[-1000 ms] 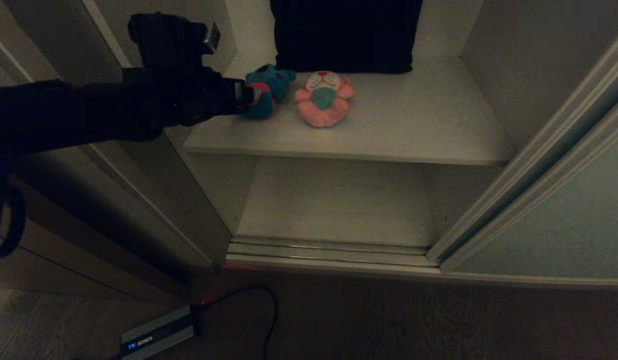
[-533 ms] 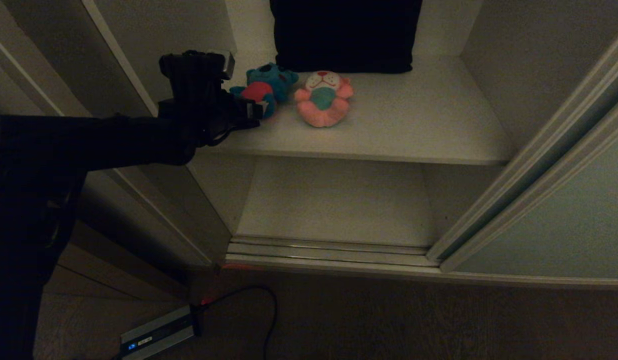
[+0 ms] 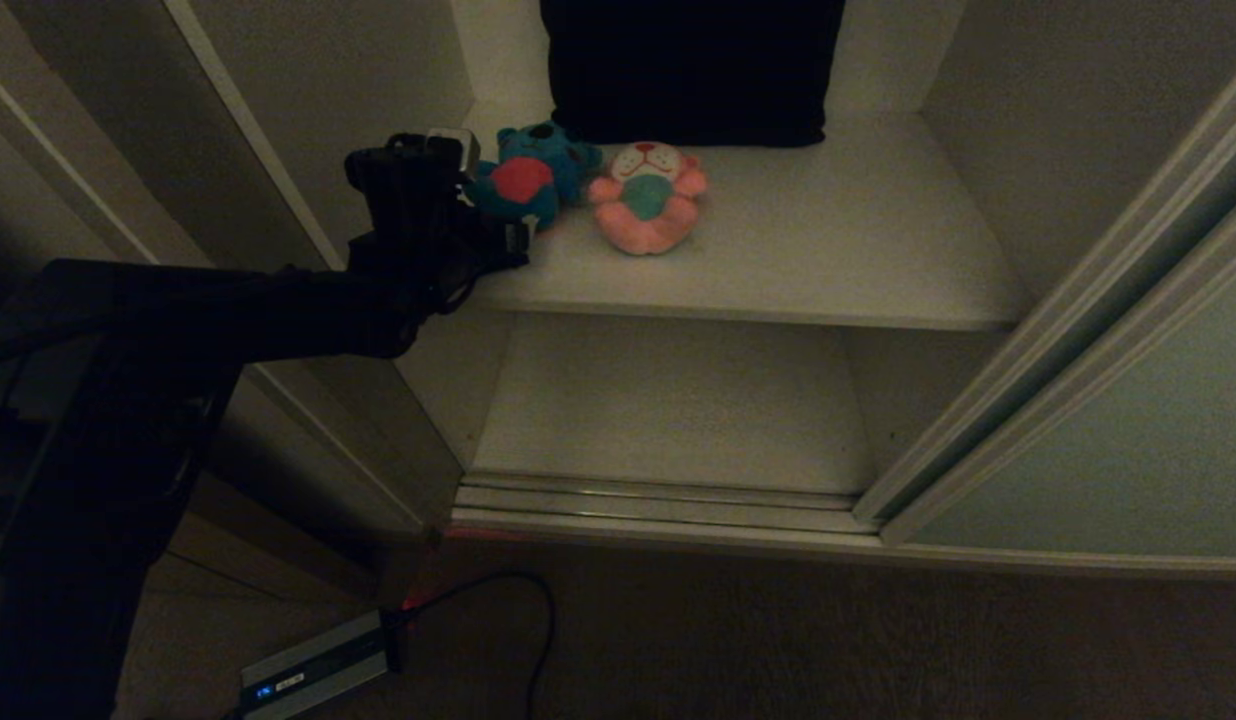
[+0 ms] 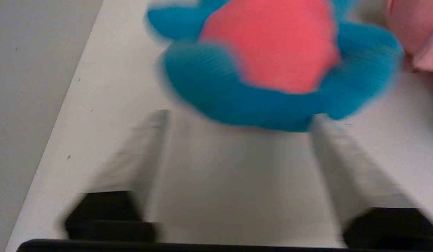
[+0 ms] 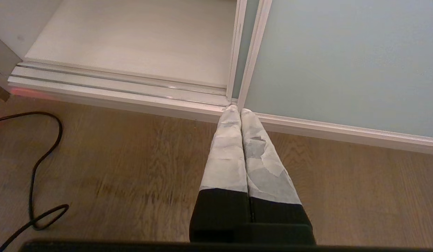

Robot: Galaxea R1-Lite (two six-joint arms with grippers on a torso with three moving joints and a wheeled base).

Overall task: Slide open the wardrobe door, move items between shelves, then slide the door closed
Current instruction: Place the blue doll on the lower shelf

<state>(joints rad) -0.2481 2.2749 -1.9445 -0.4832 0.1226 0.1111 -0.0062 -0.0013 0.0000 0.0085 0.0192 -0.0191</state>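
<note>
Blue plush with a red belly: this toy (image 3: pixel 526 182) lies on the upper shelf (image 3: pixel 828 250), at its left end, close to the left wall. The pink toy (image 3: pixel 647 196), with white face and teal shirt, lies just beside it on the right; the two appear to touch. A dark cushion (image 3: pixel 690 70) stands behind both against the back wall. The lower shelf (image 3: pixel 668 400) carries nothing visible. The sliding wardrobe door (image 3: pixel 1128 450) stands pushed to the right, leaving the compartment open.

The head view shows the left arm reaching in from the left, roughly level, with the left gripper (image 3: pixel 493 235) at the front left corner of the upper shelf, just short of the blue toy. Finger spacing cannot be read in this view. The left wrist view supplies it: both fingers (image 4: pixel 146 147) are spread wide apart, with bare shelf board between them, and their tips end at the near edge of the blue toy (image 4: pixel 272 70). Nothing is gripped. The picture is blurred, so contact between the tips and the toy cannot be determined.

The right arm is outside the head view. The right wrist view shows the right gripper (image 5: pixel 237 112) pointing down at the wooden floor (image 5: pixel 132 168), fingers pressed together and empty, tips near the foot of the door frame at the floor track (image 5: pixel 115 84). A black cable (image 5: pixel 38 168) lies on the floor.
</note>
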